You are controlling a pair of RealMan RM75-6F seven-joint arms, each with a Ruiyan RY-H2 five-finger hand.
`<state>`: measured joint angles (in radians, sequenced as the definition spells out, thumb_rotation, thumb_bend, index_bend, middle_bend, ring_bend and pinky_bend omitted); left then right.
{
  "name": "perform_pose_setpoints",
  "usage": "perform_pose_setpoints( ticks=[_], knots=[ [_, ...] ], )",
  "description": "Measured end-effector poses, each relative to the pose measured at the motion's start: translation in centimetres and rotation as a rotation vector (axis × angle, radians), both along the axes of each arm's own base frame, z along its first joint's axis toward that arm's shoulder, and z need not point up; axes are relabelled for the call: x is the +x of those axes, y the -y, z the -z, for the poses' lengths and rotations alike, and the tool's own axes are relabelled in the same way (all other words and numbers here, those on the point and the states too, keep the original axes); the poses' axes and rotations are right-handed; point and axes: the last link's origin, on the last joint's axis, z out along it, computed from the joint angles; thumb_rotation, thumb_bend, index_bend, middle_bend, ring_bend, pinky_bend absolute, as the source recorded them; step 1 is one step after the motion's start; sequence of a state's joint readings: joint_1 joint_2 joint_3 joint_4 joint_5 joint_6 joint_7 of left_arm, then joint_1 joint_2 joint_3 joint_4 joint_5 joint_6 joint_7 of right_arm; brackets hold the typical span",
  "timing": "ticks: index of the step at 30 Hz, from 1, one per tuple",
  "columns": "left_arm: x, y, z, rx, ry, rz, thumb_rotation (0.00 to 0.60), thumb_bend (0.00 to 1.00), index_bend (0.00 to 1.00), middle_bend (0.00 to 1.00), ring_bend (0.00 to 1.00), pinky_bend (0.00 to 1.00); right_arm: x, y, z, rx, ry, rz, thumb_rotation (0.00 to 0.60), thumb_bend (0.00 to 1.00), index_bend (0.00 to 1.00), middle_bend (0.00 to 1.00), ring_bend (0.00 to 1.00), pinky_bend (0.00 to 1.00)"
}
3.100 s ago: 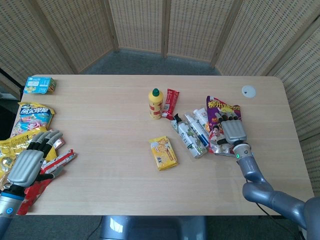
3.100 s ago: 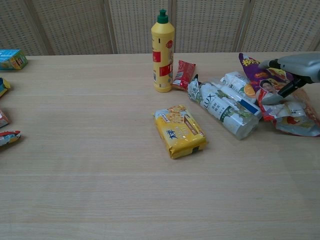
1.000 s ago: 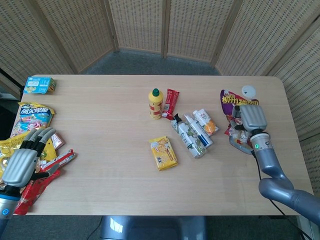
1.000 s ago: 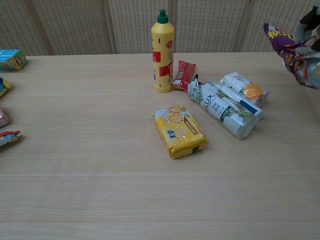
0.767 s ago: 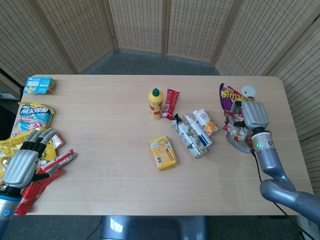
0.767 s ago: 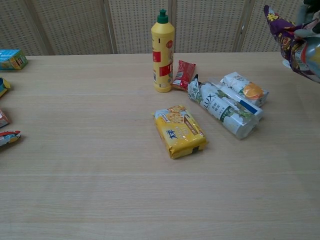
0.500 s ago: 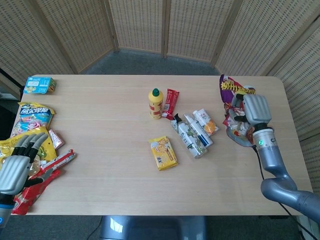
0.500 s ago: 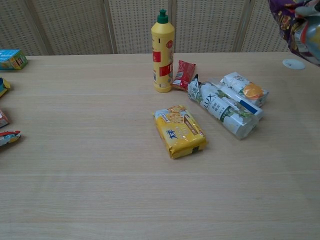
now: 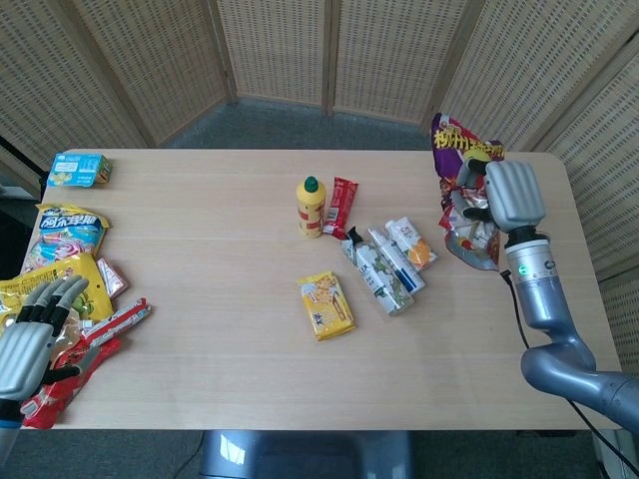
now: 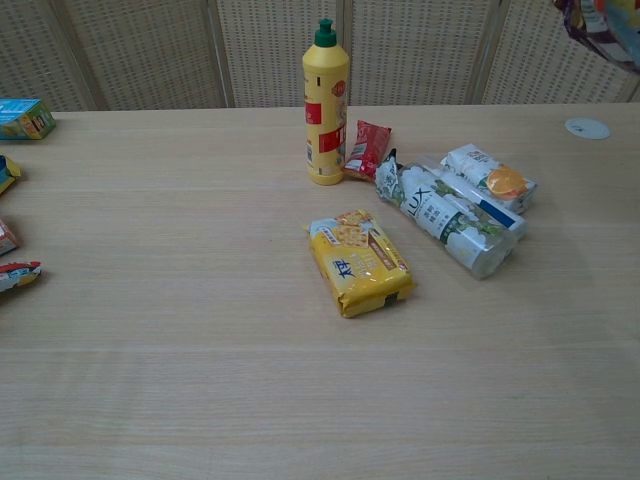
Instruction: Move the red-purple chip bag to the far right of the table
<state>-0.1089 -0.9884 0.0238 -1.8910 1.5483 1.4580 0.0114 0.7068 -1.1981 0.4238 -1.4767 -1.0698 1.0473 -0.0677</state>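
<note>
The red-purple chip bag [image 9: 461, 190] hangs in the air above the right part of the table, gripped by my right hand [image 9: 513, 196]. In the chest view only the bag's lower edge [image 10: 600, 25] shows at the top right corner, and the hand itself is out of frame there. My left hand [image 9: 28, 342] hovers at the table's front left corner over snack packets, fingers spread and holding nothing.
A yellow bottle [image 9: 312, 207], a red sachet [image 9: 342, 206], wrapped packs [image 9: 387, 264] and a yellow biscuit pack [image 9: 326, 305] lie mid-table. A small white disc [image 10: 586, 127] lies far right. Snack bags [image 9: 68, 232] and a blue box [image 9: 79, 170] crowd the left edge.
My right hand has lifted the chip bag off the table and carried it up and to the right. My left hand has drawn back toward the front left corner.
</note>
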Motion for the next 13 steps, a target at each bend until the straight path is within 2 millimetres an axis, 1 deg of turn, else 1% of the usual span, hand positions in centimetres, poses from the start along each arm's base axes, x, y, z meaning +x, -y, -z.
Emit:
perform_pose_setpoints(
  ticks=[6, 13],
  knots=[
    [-0.68, 0.72, -0.06, 0.004, 0.006, -0.015, 0.6, 0.32, 0.03, 0.0, 0.0, 0.0, 0.74, -0.53, -0.73, -0.007, 0.006, -0.017, 0.6, 0.46, 0.6, 0.83, 1.0, 1.0],
    [-0.99, 0.93, -0.54, 0.02, 0.012, -0.013, 0.6, 0.32, 0.03, 0.0, 0.0, 0.0, 0.75, -0.65, -0.77, -0.009, 0.002, -0.013, 0.6, 0.46, 0.6, 0.83, 1.0, 1.0]
  ],
)
